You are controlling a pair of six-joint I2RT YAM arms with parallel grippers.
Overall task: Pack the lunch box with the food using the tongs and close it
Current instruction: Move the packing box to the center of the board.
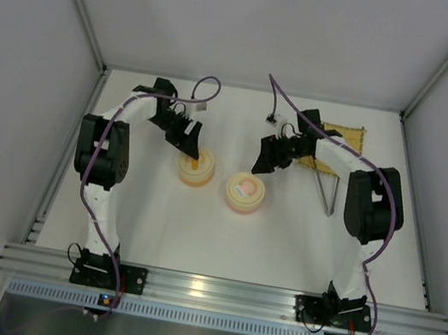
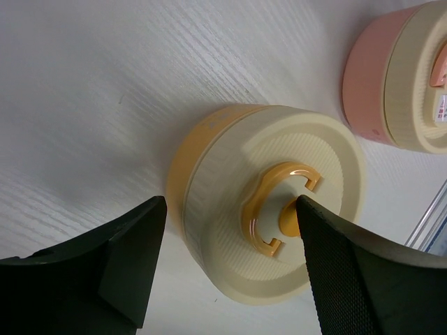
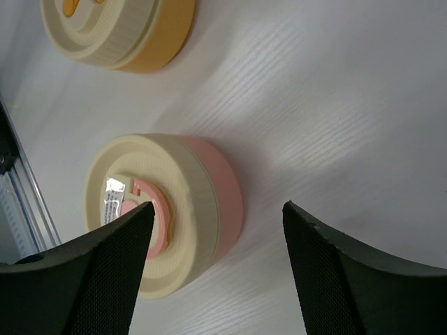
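Observation:
The lunch box shows as two round tubs with cream lids on: an orange one (image 1: 195,169) and a pink one (image 1: 245,194). My left gripper (image 2: 230,202) hangs open over the orange tub (image 2: 230,160); one finger is beside its wall and the other is over the orange lid handle (image 2: 279,209). My right gripper (image 3: 217,206) is open over the back edge of the pink tub (image 3: 202,188), with the tub's wall showing between its fingers. The tongs (image 1: 330,208) lie on the table under the right arm. The food is hidden.
A yellow bamboo mat (image 1: 344,134) lies at the back right, partly under the right arm. The two tubs stand close together mid-table. Grey walls close in the table on the left, back and right, and an aluminium rail (image 1: 219,292) runs along the near edge.

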